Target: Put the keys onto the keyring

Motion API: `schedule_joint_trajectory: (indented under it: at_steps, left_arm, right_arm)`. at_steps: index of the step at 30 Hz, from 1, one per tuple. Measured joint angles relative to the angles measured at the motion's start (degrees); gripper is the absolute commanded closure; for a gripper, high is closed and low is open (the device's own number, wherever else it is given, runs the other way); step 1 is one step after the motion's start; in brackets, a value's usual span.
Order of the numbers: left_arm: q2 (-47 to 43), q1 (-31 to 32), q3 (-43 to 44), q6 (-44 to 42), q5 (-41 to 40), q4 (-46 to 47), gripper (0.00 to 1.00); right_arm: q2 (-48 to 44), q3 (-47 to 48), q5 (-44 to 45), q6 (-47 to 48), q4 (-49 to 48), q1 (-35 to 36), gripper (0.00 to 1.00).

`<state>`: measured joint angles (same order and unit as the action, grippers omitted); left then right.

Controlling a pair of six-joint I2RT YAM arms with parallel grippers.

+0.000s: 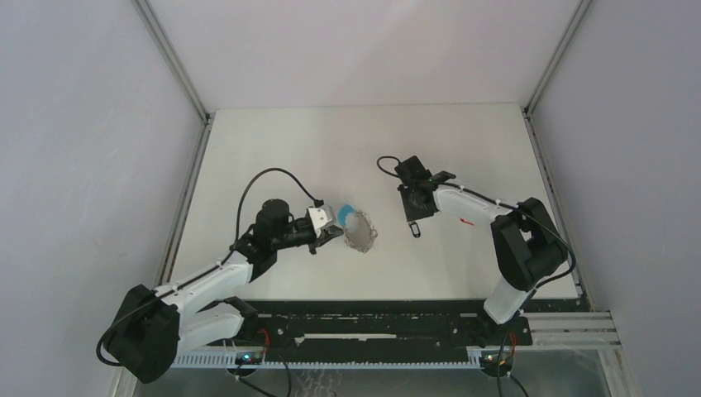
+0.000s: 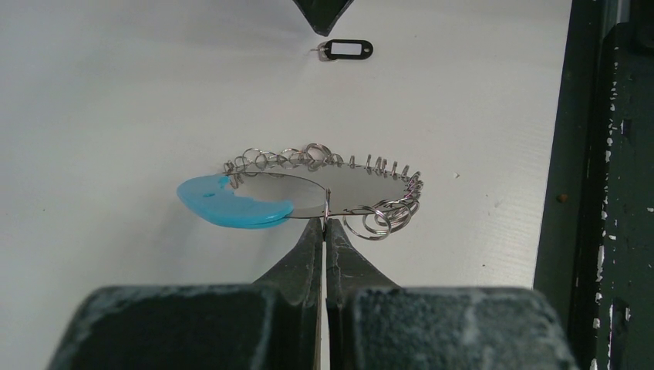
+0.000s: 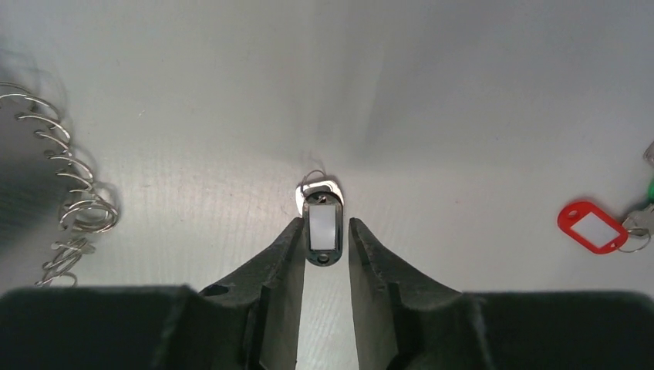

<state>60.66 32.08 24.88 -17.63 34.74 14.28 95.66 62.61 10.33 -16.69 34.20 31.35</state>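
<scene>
The keyring (image 2: 370,189) is a wire loop strung with small silvery rings and a light blue curved band (image 2: 231,204); it also shows in the top view (image 1: 362,233). My left gripper (image 2: 326,222) is shut on its thin wire, holding it well above the table; in the top view the gripper (image 1: 336,232) is at the loop's left. A black key tag (image 3: 323,230) with a white label lies flat between the fingertips of my right gripper (image 3: 324,223), which is open around it. The tag also shows in the top view (image 1: 416,232) below that gripper (image 1: 412,217).
A red key tag (image 3: 592,227) lies to the right of my right gripper, with a bit of teal (image 3: 650,186) at the frame edge beside it. The red tag (image 1: 467,222) lies by the right arm. The table's dark front rail (image 2: 601,185) runs along the near edge.
</scene>
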Motion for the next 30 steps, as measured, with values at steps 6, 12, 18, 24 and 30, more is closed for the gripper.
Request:
schedule_joint_trajectory:
  at_steps: [6,12,18,24,30]
  left_arm:
    - [0.0,0.0,0.0,0.0,0.0,-0.3,1.0]
    - [0.0,0.0,0.0,0.0,0.0,-0.4,1.0]
    - [0.0,0.0,0.0,0.0,0.0,-0.4,1.0]
    - [0.0,0.0,0.0,0.0,0.0,-0.4,1.0]
    - [0.0,0.0,0.0,0.0,0.0,-0.4,1.0]
  right_arm:
    - [4.8,3.0,2.6,1.9,0.8,2.7,0.77]
    - [7.9,5.9,4.9,3.0,1.5,4.1,0.81]
    - [10.4,8.3,6.7,3.6,3.0,4.3,0.82]
    - [11.4,8.6,7.7,3.9,3.9,4.6,0.81]
    - [12.1,9.4,8.6,3.9,5.2,5.0,0.82]
